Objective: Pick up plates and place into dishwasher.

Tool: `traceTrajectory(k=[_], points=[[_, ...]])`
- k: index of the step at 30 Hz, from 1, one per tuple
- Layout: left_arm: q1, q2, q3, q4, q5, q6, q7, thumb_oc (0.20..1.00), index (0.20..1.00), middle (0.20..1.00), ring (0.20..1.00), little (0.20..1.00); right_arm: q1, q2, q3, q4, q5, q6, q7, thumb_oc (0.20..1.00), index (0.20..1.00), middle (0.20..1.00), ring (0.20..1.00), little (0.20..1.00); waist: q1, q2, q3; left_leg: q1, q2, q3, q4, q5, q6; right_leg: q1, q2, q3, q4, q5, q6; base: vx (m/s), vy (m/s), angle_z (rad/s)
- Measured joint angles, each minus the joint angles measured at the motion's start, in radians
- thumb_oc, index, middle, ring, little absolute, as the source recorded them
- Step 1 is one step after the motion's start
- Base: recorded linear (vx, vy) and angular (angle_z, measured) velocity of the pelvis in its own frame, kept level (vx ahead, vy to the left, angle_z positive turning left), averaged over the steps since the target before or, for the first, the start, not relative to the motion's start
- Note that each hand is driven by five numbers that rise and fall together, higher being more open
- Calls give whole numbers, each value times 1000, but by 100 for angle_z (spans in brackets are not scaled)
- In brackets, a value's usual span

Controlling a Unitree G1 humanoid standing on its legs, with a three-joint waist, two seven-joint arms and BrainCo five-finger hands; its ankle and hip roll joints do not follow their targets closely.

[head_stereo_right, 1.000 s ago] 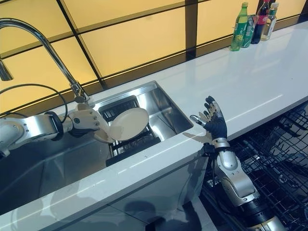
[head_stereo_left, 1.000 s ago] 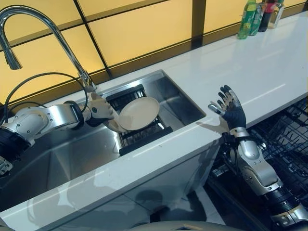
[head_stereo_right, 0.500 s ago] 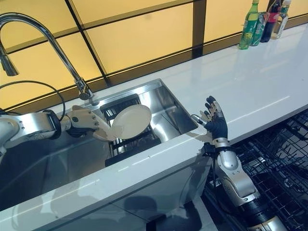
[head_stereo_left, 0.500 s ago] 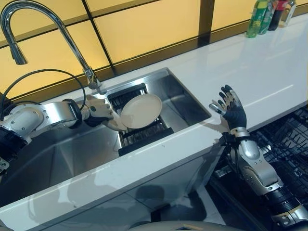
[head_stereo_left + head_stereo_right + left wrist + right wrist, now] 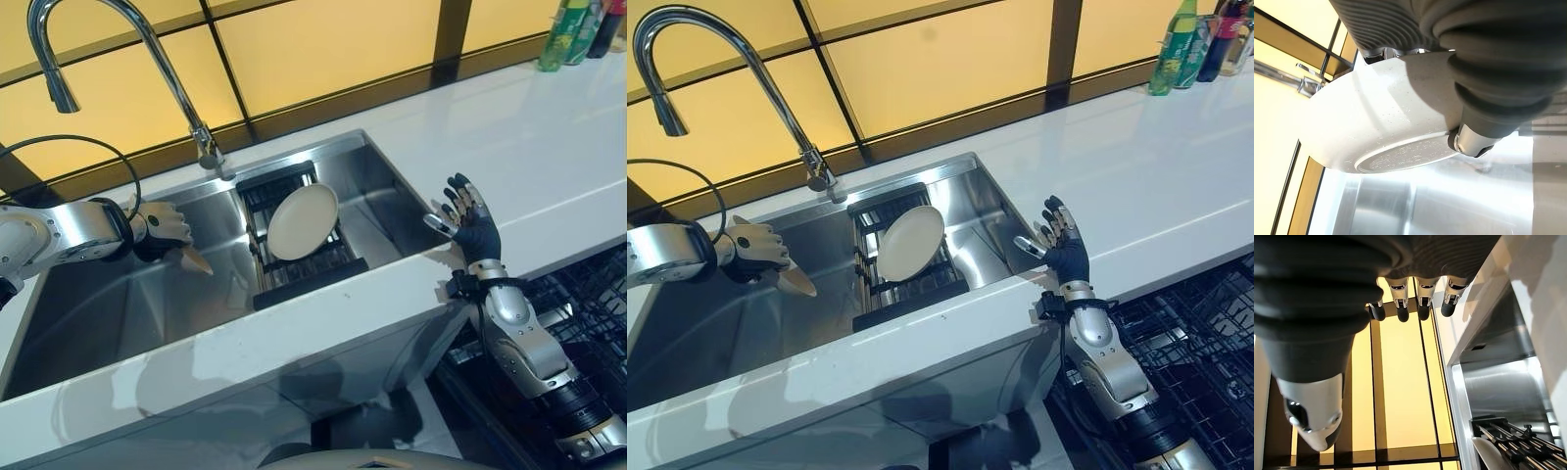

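My left hand hangs over the left part of the steel sink, shut on a white plate that shows edge-on below its fingers. In the left wrist view the thumb pinches the rim of that plate. A second white plate stands upright in the black rack inside the sink, well apart from the hand. My right hand is raised at the counter's front edge, open, its straight fingers holding nothing. The dishwasher's dark wire basket lies at the lower right.
A tall curved faucet rises behind the sink. The white counter runs to the right, with several bottles at its far end. Yellow panels with dark frames back the counter.
My left hand has drawn left, away from the rack, carrying its plate. The standing plate stays in the rack. The camera has shifted; the right hand has moved a little.
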Motion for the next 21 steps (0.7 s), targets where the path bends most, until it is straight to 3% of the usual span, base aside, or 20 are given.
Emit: traceTrajectory(k=[3,8,9,12,15,21], points=[[0,20,-1,0,-33,22,78,200,200,200,200,200,-13,1,8,0,0,-14,-1,1000,1000,1000,1000,1000,11,-4,3,0,1,1,0,0,0,-1,0,0,0,0,0,0,0,0],[-1,34,9,-2,-90,105,398,200,200,200,200,200,-21,1,5,0,-3,-43,15,1000,1000,1000,1000,1000,24,-16,11,0,1,-2,0,0,-1,0,2,-1,1,0,0,-22,-8,1],[8,32,40,-10,-125,109,460,200,200,200,200,200,-20,0,-2,-1,-4,-49,31,1000,1000,1000,1000,1000,36,-20,14,-3,2,-4,2,0,-1,-1,3,-2,1,0,0,-38,-33,1],[164,18,328,-156,-200,126,588,200,200,200,200,200,-23,0,-62,-4,-36,-71,89,1000,1000,1000,1000,1000,43,-40,24,-12,1,-12,4,1,0,-5,3,-10,0,0,0,-28,-30,8],[274,-52,524,-248,-243,124,637,200,200,200,200,200,-47,-13,-92,-37,-71,-84,129,1000,1000,1000,1000,1000,46,-47,22,-12,1,-19,4,3,3,-2,2,-18,1,0,0,-16,-32,8],[282,-167,553,-315,-335,108,591,200,200,200,200,200,-197,-64,-92,-124,-155,-84,213,1000,1000,1000,1000,1000,46,-60,15,-10,3,-23,5,6,4,2,6,-22,0,0,0,-2,-6,2]])
